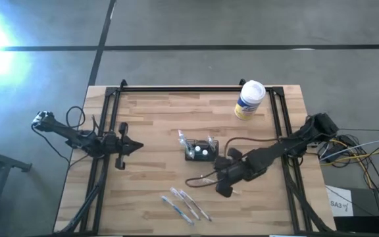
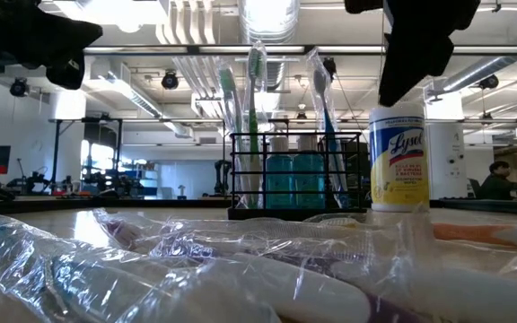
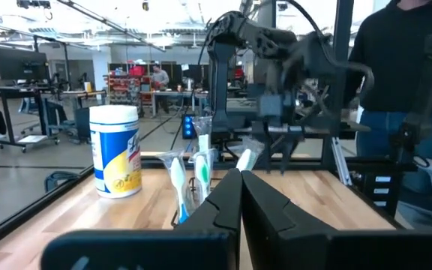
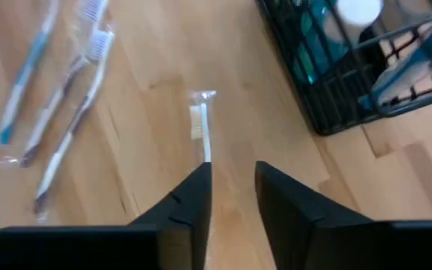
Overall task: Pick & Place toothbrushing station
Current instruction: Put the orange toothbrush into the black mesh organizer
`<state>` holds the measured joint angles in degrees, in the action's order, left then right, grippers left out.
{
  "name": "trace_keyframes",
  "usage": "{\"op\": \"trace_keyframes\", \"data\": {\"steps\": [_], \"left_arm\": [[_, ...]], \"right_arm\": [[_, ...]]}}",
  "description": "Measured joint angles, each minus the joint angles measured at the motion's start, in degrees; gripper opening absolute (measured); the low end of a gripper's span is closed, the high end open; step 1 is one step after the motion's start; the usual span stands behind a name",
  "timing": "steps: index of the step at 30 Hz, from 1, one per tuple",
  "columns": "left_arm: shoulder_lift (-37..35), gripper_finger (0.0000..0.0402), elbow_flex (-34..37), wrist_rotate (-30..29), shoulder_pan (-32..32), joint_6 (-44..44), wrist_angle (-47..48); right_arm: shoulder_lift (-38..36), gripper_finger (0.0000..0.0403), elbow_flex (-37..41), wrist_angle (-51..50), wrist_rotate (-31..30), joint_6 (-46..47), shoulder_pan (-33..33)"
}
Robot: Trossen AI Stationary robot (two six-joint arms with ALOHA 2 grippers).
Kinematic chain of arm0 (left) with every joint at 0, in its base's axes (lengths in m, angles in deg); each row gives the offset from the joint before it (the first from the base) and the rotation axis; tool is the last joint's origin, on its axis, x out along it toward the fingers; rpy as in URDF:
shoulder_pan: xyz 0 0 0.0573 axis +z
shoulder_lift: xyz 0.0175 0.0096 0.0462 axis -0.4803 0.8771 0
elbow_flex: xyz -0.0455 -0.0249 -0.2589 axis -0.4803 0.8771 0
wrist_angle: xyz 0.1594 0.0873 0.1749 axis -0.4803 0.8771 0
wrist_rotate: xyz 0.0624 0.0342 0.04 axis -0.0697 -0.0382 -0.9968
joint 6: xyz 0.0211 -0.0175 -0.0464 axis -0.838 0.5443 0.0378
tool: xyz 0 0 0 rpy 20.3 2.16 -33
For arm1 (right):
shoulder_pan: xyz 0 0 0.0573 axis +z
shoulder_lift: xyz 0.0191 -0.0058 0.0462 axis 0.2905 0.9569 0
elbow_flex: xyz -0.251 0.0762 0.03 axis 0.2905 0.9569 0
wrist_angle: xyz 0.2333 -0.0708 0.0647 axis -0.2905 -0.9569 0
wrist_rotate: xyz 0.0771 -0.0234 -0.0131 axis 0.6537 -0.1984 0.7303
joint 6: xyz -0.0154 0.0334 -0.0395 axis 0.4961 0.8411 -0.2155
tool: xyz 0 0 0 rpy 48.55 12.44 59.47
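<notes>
At mid-desk point(image 1: 150, 118) stands the toothbrush holder point(image 1: 199, 150), just beside the right hand point(image 1: 221, 189), whose fingers are slightly parted, gripping nothing. The left hand point(image 1: 139, 146) waits closed, well apart.

Bare wood point(image 1: 150, 118) left of toothbrushing station point(image 1: 199, 149); canister point(image 1: 249, 100) behind.

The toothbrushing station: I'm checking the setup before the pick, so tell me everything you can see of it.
The toothbrushing station is a small black wire-frame holder standing upright near the table's middle. Toothbrushes stand in it, heads up, and teal bottles show through its bars in the low view. The right gripper hovers nearby beside it, fingers apart, not touching it. The Lysol canister stands apart, farther back.
</notes>
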<state>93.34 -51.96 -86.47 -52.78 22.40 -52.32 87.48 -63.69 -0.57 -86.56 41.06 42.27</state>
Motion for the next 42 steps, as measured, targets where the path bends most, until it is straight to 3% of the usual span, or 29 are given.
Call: {"op": "trace_keyframes", "data": {"steps": [6, 15, 42], "left_arm": [[0.01, 0.001, 0.0, -0.15, 0.0, 1.15, -0.2], [-0.07, 0.001, -0.2, -0.15, -0.02, 2.18, -1.71], [-0.01, 0.001, -0.5, -0.09, -0.01, 7.1, -1.7]], "right_arm": [[7.41, 0.0154, -5.44, -3.44, 0.52, 0.61, 0.25], [13.18, 0.0197, -7.7, -5.65, 7.5, 4.46, 0.85], [23.0, 0.02, -7.04, -5.65, 8.82, -0.16, 2.1]]}}
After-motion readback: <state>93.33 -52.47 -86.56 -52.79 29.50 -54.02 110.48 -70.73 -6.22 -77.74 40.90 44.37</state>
